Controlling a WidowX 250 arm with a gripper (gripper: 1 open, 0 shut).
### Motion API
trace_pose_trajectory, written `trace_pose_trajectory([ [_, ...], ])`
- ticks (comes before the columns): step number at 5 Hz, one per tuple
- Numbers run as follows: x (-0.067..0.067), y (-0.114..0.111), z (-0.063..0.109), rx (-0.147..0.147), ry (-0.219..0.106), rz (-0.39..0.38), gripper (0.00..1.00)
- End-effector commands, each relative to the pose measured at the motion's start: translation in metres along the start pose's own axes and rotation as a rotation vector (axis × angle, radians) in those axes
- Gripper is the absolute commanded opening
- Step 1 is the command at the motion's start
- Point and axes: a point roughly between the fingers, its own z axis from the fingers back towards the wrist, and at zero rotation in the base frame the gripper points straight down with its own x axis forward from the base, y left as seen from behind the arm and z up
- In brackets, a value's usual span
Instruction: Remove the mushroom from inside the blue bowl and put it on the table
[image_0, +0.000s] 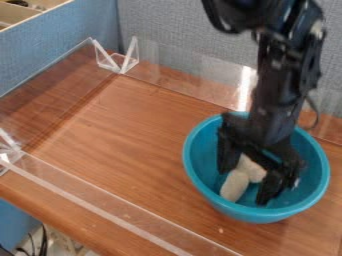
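One mushroom (238, 184) lay inside one blue bowl (203, 160) at the right of the wooden surface (107, 135). One hand (253, 180) hung inside the bowl, fingers spread wide astride the mushroom, gripping nothing and partly hiding it. Clear walls (60, 75) edged the surface.

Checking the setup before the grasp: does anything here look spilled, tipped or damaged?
Nothing stands out. The blue bowl sits upright on the table, with the mushroom lying on its side inside, which suits a loose toy. The gripper is open, down in the bowl over the mushroom. No spill or damage shows.
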Motion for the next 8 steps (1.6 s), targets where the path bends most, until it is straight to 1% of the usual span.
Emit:
trace_pose_trajectory([
  [1,0.005,-0.001,0.0,0.003,-0.026,-0.009,1.0],
  [2,0.005,0.0,-0.005,0.007,-0.021,-0.01,0.0],
  [3,0.005,0.002,-0.007,0.011,-0.019,-0.017,0.0],
  [8,0.005,0.009,0.003,0.022,-0.044,-0.016,0.0],
])
